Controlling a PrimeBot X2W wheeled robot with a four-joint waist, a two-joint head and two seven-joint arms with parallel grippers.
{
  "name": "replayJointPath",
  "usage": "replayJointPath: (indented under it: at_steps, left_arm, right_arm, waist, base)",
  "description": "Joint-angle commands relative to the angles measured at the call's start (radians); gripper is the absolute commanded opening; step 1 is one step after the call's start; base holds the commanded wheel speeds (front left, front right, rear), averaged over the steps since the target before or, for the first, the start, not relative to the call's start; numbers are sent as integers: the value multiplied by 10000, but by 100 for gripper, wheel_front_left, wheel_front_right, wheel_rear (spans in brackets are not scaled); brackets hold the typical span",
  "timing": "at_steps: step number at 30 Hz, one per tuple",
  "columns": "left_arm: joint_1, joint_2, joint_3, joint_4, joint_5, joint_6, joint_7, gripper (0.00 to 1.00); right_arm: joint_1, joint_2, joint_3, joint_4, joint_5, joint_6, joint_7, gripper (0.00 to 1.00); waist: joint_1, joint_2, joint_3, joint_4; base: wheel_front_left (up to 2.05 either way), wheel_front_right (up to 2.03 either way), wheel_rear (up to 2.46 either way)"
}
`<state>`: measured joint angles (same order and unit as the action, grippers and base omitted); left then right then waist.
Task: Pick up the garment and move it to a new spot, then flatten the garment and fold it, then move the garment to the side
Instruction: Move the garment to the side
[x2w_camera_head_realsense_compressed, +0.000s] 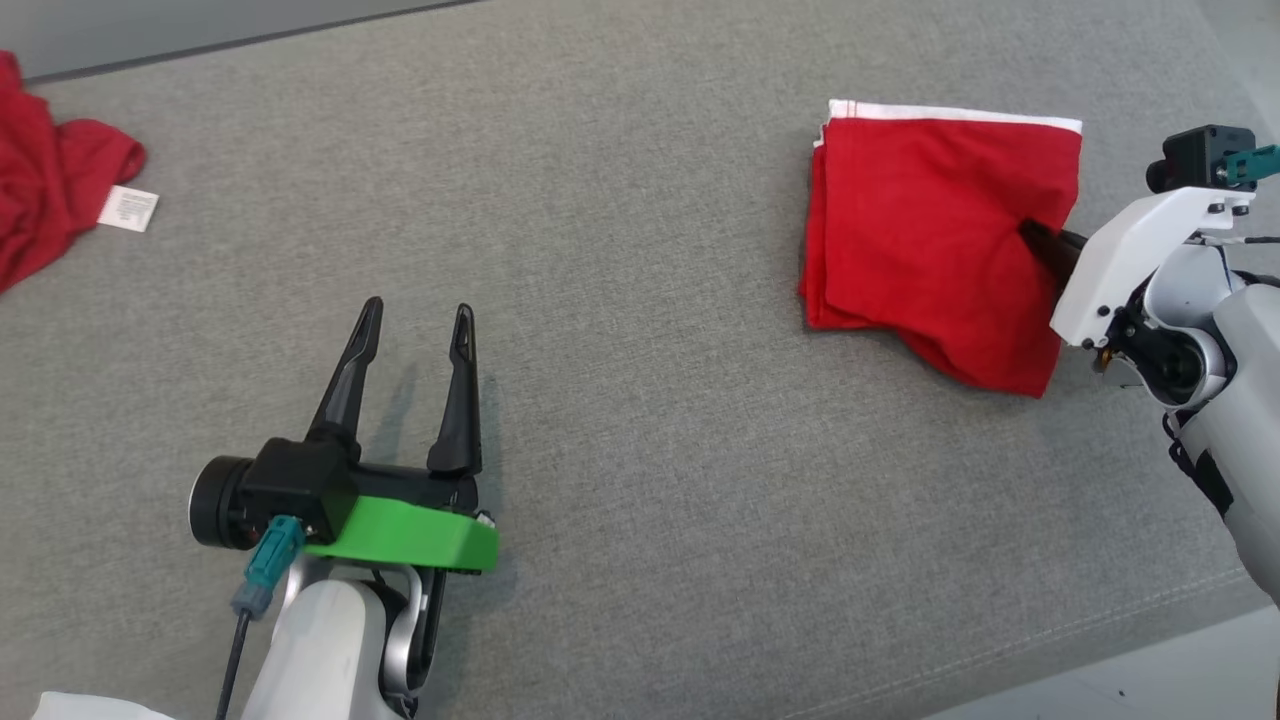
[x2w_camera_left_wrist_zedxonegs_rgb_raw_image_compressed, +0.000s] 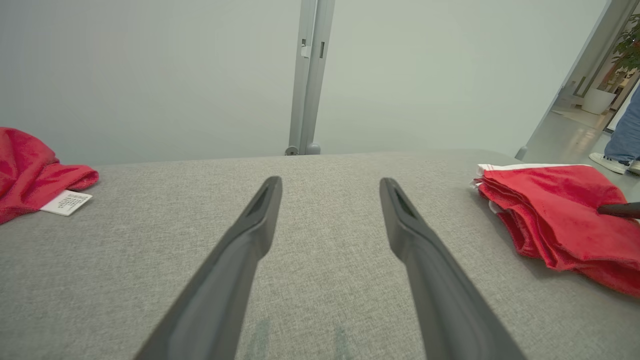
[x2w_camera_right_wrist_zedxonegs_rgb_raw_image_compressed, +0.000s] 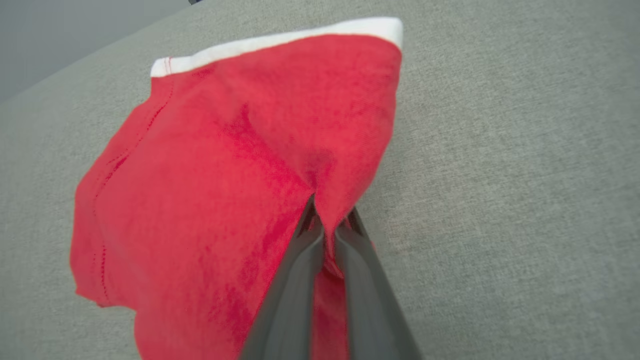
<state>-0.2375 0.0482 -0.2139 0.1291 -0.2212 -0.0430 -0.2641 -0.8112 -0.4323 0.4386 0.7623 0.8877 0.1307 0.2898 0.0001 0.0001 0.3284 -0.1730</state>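
Grey cushion (x2w_camera_head_realsense_compressed: 640, 420) holds a folded garment (x2w_camera_head_realsense_compressed: 920, 240), right gripper (x2w_camera_head_realsense_compressed: 1032, 235) pinching its edge. Left gripper (x2w_camera_head_realsense_compressed: 418, 310) gapes empty; red cloth (x2w_camera_head_realsense_compressed: 50, 190) far left.

The head camera looks steeply down on the grey surface (x2w_camera_head_realsense_compressed: 640, 420), the left pincer (x2w_camera_head_realsense_compressed: 419, 305) near the view's lower edge, the right pincer (x2w_camera_head_realsense_compressed: 1035, 238) at its right edge. The left wrist camera sits low behind its pincer, facing nearly level toward a pale wall (x2w_camera_left_wrist_zedxonegs_rgb_raw_image_compressed: 150, 75). The right wrist camera looks down from close behind its pincer. All 3 views share the folded red garment (x2w_camera_head_realsense_compressed: 930, 230) at the right pincer.
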Motion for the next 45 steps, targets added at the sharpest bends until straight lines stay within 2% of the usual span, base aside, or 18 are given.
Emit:
replayJointPath:
  at_steps: [1,8,20,26,27,28,29,37,45]
  left_arm:
    - [-174,51,11,-46,110,-21,-2,100]
    - [-311,86,-19,-204,165,-33,-2,100]
    - [-412,100,-171,-715,287,74,-2,100]
    - [-371,91,-234,-841,299,86,-2,100]
    - [-356,90,-242,-853,306,95,-2,100]
    - [-341,89,-245,-863,314,92,-2,100]
    - [-322,88,-246,-871,317,106,-2,100]
    - [-128,89,-230,-757,306,178,-2,100]
    - [-33,128,50,-562,163,204,-2,100]
  right_arm:
    - [-200,-60,-52,76,58,1,-123,0]
    - [-898,-546,-93,764,-524,1,-482,0]
    - [-2690,-1840,-490,2836,-2022,-1,-833,0]
    - [-3472,-1991,-638,4005,-2856,-1,-1313,0]
    - [-3557,-1979,-621,4185,-3062,-1,-1432,25]
    - [-3628,-1929,-575,4360,-3261,-1,-1552,93]
    - [-3690,-1839,-549,4473,-3382,-1,-1669,100]
    - [-3608,-1206,-434,4777,-3879,-1,-2577,100]
    - [-3135,-670,66,3770,-3772,-1,-3780,100]
  waist:
    - [-1,-1,669,-621]
    - [-1,-1,1012,-230]
    - [-1,-1,1731,1108]
    - [-1,-1,1874,1390]
    - [-1,-1,1881,1408]
    - [-1,-1,1881,1414]
    - [-1,-1,1877,1412]
    - [-1,-1,1532,1184]
    - [-1,-1,568,976]
  base:
    - [0,0,0]
    - [0,0,0]
    - [0,0,0]
    - [0,0,0]
    - [0,0,0]
    - [0,0,0]
    - [0,0,0]
    - [0,0,0]
    - [0,0,0]
